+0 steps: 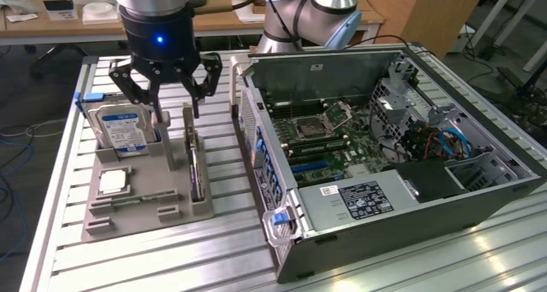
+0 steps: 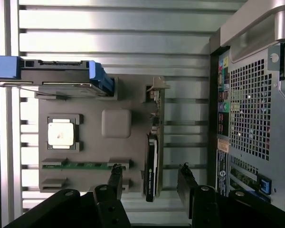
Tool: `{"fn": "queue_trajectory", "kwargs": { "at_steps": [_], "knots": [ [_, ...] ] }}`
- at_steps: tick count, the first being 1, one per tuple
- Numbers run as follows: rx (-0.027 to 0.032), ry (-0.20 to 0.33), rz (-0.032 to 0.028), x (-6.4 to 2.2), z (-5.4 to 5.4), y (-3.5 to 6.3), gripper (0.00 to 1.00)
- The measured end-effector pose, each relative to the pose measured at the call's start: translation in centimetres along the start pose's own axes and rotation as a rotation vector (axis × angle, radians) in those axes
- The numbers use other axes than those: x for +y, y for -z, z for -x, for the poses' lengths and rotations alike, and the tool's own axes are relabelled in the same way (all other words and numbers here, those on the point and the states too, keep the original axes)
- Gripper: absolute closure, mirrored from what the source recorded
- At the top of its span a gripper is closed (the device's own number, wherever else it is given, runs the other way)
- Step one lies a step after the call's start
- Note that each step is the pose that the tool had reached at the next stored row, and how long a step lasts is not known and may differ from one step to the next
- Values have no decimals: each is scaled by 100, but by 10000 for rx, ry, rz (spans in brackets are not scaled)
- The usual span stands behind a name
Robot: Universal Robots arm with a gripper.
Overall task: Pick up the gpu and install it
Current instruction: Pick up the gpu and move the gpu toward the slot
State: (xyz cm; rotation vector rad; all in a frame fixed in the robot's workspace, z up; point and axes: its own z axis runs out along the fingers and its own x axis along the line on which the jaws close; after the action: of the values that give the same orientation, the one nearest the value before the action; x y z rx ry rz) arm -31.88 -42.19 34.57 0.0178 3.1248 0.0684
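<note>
The gpu (image 1: pixel 196 166) is a thin dark card standing on edge in a slot along the side of the grey holder tray (image 1: pixel 145 177) nearest the case. In the wrist view the gpu (image 2: pixel 152 152) shows edge-on, with its metal bracket at one end. My gripper (image 1: pixel 174 113) hangs open just above the far end of the card, one finger on each side of its line. The wrist view shows the gripper (image 2: pixel 149 183) with its fingertips (image 2: pixel 116 176) spread wide on either side of the card, not touching it.
The open computer case (image 1: pixel 376 151) lies on the exterior view's right, motherboard (image 1: pixel 329 135) exposed. In the tray stand a blue-labelled hard drive (image 1: pixel 122 130), a silver processor (image 1: pixel 114 182) and a green memory stick (image 1: pixel 137 201). The slatted metal table (image 1: pixel 222 253) carries everything.
</note>
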Motion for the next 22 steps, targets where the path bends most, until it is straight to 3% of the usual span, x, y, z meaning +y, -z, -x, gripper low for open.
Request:
{"fn": "queue_trajectory", "kwargs": {
  "at_steps": [22],
  "knots": [
    [12, 9, 0, -68, 46, -354, 41]
  ]
}}
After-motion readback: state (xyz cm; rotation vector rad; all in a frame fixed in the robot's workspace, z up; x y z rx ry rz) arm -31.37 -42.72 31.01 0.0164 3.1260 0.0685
